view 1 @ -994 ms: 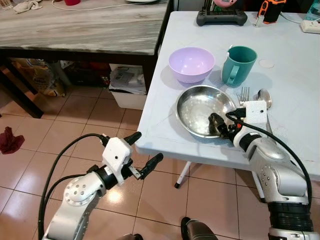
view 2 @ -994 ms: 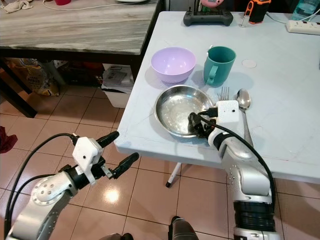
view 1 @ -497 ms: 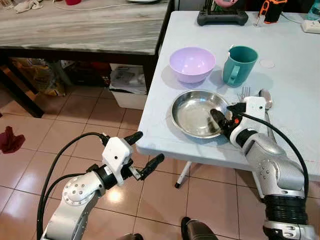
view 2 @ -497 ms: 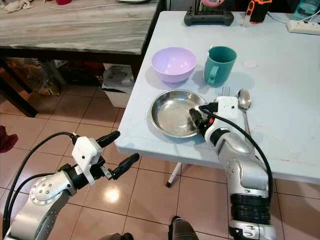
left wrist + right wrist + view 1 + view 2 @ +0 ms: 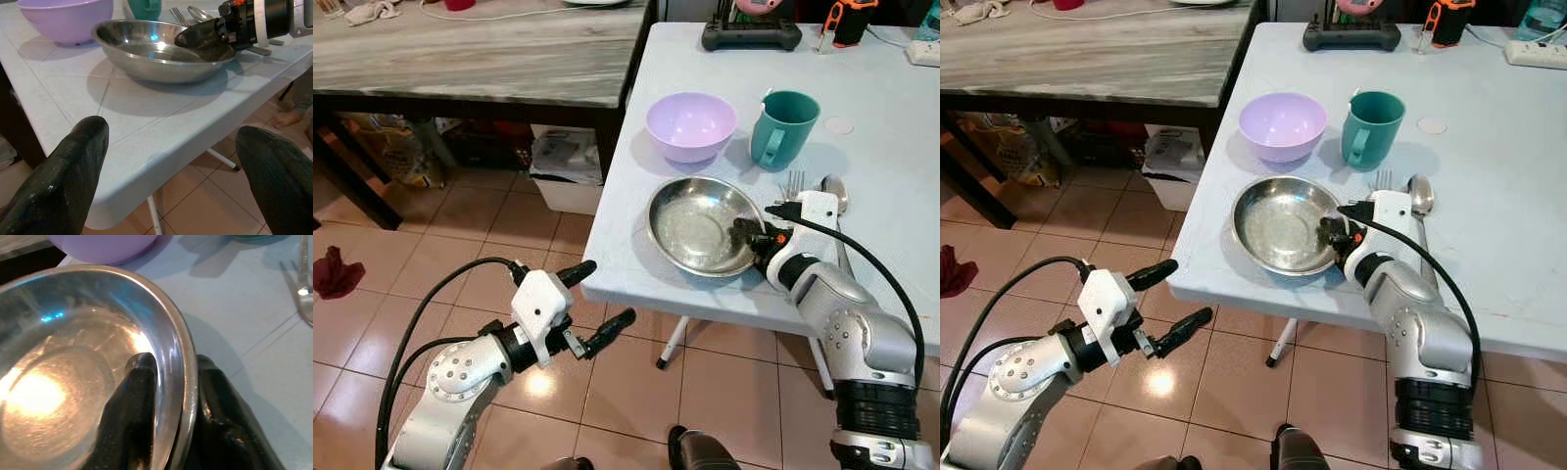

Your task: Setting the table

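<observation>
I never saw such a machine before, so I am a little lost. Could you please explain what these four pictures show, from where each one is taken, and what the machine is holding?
This is a humanoid robot with two silver arms. The two wide pictures come from cameras in its head, looking down. The close pictures come from cameras on each wrist. On the white table lie a steel plate, a purple bowl, a green mug, a fork and a spoon. The right gripper pinches the plate's rim, one finger inside, one outside. The left gripper hangs open over the tiled floor, beside the table edge, holding nothing.
</observation>
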Robot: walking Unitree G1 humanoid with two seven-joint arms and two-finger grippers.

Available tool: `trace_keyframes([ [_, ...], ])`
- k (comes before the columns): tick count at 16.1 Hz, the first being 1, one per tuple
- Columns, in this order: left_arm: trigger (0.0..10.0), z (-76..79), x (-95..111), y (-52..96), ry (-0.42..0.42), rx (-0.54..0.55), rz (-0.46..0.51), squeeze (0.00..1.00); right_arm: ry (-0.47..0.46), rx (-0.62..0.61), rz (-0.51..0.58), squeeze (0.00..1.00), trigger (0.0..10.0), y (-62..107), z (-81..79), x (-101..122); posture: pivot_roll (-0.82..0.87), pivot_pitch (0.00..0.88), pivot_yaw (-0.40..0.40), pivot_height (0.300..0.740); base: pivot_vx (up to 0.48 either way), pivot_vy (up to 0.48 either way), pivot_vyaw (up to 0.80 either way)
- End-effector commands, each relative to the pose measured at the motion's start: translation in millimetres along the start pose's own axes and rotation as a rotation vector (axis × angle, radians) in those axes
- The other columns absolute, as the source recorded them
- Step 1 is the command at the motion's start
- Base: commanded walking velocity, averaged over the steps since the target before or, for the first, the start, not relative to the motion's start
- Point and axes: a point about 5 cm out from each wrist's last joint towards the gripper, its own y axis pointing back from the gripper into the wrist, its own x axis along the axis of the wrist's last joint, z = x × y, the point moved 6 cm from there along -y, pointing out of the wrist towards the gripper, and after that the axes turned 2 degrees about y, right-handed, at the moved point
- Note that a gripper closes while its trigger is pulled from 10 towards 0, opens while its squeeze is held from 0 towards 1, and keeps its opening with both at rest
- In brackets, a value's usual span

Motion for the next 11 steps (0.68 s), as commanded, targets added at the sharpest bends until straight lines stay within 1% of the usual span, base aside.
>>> trace_keyframes([
  [1, 10.0, 3.0, -1, 2.1, -0.002, -0.019, -0.011, 0.0, -0.03, -0.046, -0.095, 0.0, 0.0, 3.6, 9.9, -27, -0.15, 0.199, 0.079, 0.74, 0.0, 0.0, 0.0],
  [2, 10.0, 0.8, 3, -1.7, 0.001, -0.006, 0.006, 0.0, -0.066, -0.065, -0.081, 0.0, 0.0, 3.3, 9.5, -25, -0.15, 0.197, 0.082, 0.74, 0.0, 0.0, 0.0],
  [6, 10.0, 0.1, 3, -5.8, 0.01, 0.001, 0.015, 0.0, -0.11, -0.12, -0.085, 0.0, 0.0, 3.6, 13.9, -29, -0.15, 0.195, 0.082, 0.74, 0.0, 0.0, 0.0],
  [7, 10.0, -4.8, 3, -7.7, 0.008, 0.025, 0.021, 0.0, -0.121, -0.146, -0.09, 0.0, 0.0, 4.9, 16.8, -33, -0.15, 0.191, 0.08, 0.74, 0.0, 0.0, 0.0],
  [8, 10.0, -16.9, 0, -9.9, -0.003, 0.089, 0.017, 0.0, -0.129, -0.157, -0.087, 0.0, 0.0, 5.2, 18.0, -35, -0.15, 0.185, 0.077, 0.74, 0.0, 0.0, 0.0],
  [9, 10.0, -25.8, -2, -10.5, 0.008, 0.136, 0.015, 0.0, -0.128, -0.165, -0.082, 0.0, 0.0, 5.4, 18.4, -36, -0.15, 0.181, 0.075, 0.74, 0.0, 0.0, 0.0],
  [10, 10.0, -49.6, -9, -9.4, 0.029, 0.264, 0.004, 0.0, -0.115, -0.193, -0.073, 0.0, 0.0, 6.4, 20.1, -37, -0.15, 0.172, 0.073, 0.74, 0.0, 0.0, 0.0],
  [11, 10.0, -65.3, -14, -6.0, 0.034, 0.346, -0.001, 0.0, -0.098, -0.215, -0.055, 0.0, 0.0, 7.9, 21.1, -37, -0.15, 0.166, 0.066, 0.74, 0.0, 0.0, 0.0],
])
